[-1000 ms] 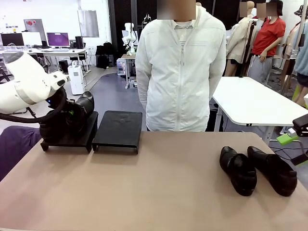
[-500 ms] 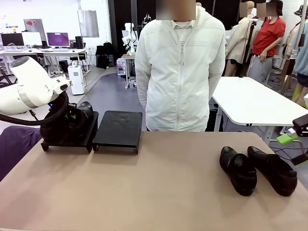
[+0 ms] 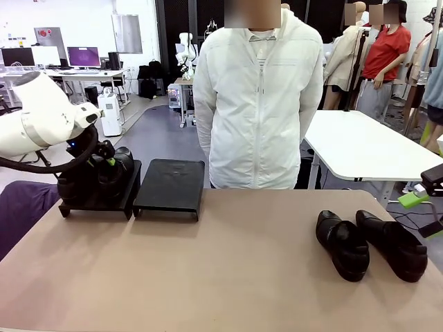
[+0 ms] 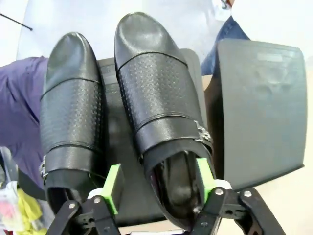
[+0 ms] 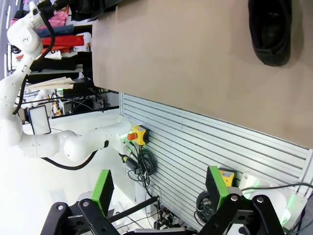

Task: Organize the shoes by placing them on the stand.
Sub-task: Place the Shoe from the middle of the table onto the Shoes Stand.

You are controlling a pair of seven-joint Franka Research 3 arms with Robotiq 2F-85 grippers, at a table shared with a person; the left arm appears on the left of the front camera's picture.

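Shoes lie in two pairs. One pair (image 4: 146,98) sits side by side on the stand's left platform (image 3: 97,199), at the front view's left, with the right platform (image 3: 169,183) just beside it. The other pair (image 3: 370,245) lies on the table (image 3: 208,277) at lower right. The left gripper (image 4: 159,182) straddles one shoe's heel with its jaws released, one pad (image 4: 205,176) perhaps brushing the leather. The right gripper (image 5: 159,191) gapes wide, holding nothing.

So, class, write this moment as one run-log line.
left claw: open, straddling heel of one shoe | left platform: that shoe plus second shoe | table: two more shoes | right claw: open, holding nothing
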